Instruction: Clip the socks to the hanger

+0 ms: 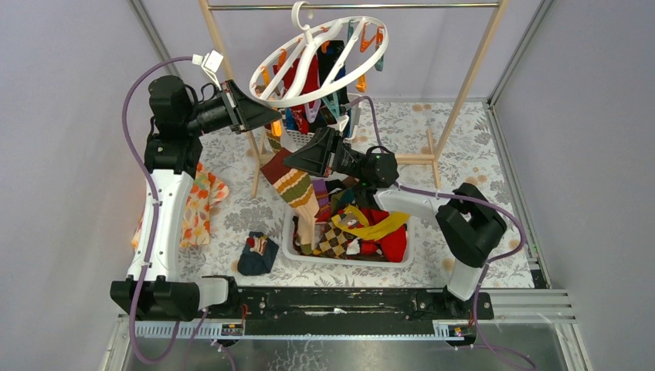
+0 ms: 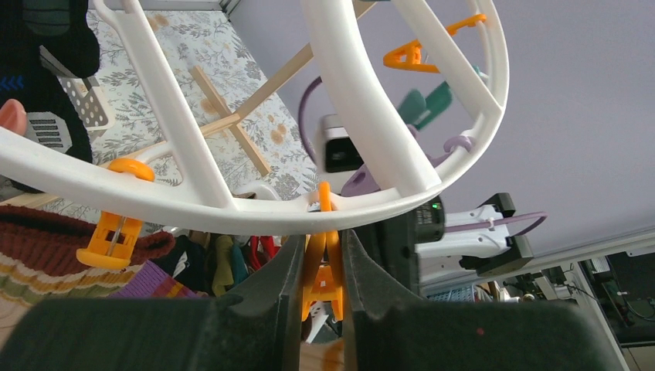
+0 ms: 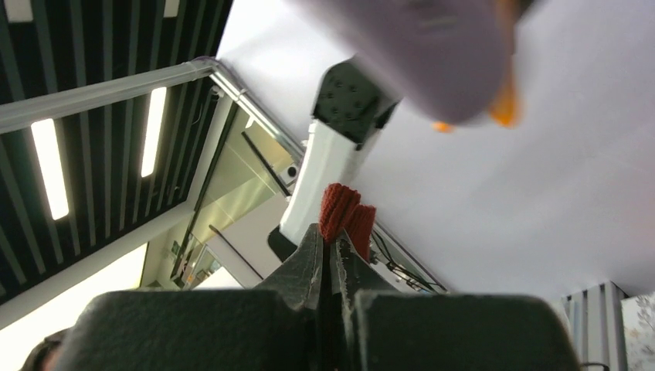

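Right fingers (image 3: pixel 307 267) pinch the striped sock's (image 1: pixel 296 188) dark-red ribbed cuff; left fingers (image 2: pixel 279 282) squeeze an orange clip (image 2: pixel 324 274) beneath the white hanger (image 2: pixel 193 202).

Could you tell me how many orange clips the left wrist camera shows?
3: a clip between the left jaws, a clip hanging at the hanger's left, a clip upper right. Others may be hidden.
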### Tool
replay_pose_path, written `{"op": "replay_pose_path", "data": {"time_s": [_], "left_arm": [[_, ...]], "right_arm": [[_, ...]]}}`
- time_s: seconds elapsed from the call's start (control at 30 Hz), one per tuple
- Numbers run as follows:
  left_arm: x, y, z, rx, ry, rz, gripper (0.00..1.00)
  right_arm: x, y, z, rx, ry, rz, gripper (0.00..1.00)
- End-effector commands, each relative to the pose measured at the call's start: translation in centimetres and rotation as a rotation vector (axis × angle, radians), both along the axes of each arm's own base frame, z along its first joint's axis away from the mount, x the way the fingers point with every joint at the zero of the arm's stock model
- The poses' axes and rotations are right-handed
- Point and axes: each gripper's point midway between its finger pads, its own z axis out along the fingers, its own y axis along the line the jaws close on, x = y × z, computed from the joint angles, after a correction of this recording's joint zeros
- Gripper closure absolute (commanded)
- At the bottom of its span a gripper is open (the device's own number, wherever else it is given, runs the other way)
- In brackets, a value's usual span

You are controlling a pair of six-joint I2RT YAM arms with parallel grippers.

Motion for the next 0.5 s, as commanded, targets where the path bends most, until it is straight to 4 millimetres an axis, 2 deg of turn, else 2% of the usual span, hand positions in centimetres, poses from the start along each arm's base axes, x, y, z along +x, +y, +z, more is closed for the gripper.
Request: {"op": "replay_pose_path", "data": {"time_s": [0.0, 0.2, 0.33, 0.47], "left_arm": [[-1.2, 0.0, 1.7, -0.02, -0.069, -0.036, 1.0], [-1.2, 0.1, 2.1, -0.025, -0.071, -0.041, 1.0], [-1.4, 0.0, 2.0, -0.036, -0.065, -0.048, 1.0], [-1.7, 0.0, 2.2, -0.042, -0.073, -0.059, 1.0]], "right_arm": [[-0.1, -1.2, 1.9, 0.1, -0.079, 0.002, 1.0], [1.8, -1.8, 1.1, 0.102, -0.045, -0.075, 1.0], [3.1, -1.2, 0.4, 0.101, -0.015, -0.095, 1.0], [4.1, -0.9, 0.5, 0.116, -0.004, -0.107, 1.0]]}}
